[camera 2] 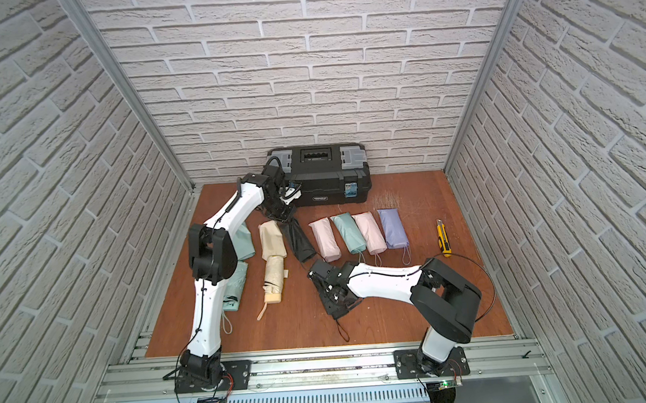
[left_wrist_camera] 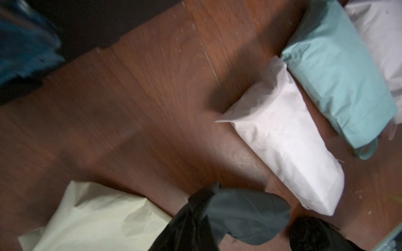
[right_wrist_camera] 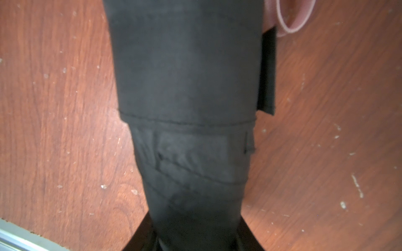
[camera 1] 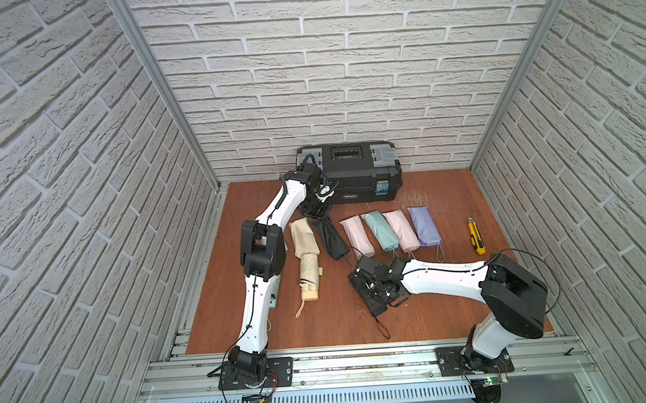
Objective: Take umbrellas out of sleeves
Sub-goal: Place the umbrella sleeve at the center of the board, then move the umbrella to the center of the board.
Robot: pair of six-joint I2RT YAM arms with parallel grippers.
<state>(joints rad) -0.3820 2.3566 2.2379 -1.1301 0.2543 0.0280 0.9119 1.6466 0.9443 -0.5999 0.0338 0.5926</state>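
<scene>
Right wrist view: black umbrella (right_wrist_camera: 191, 173) fully out of black sleeve (right_wrist_camera: 187, 65), clamped in right gripper (camera 1: 369, 294). Both top views: left gripper (camera 1: 317, 213) pinched tight on black sleeve's far end, near toolbox (camera 1: 350, 169)

Black umbrella (right_wrist_camera: 191, 173) is apart from black sleeve (right_wrist_camera: 187, 60) (pink loop (right_wrist_camera: 290, 30) nearby) above wooden table (right_wrist_camera: 54, 108).

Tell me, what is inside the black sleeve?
Nothing: the black umbrella is already out, in the right gripper.

A black toolbox (camera 1: 354, 169) sits against the back wall, a yellow utility knife (camera 1: 475, 236) apart.
</scene>
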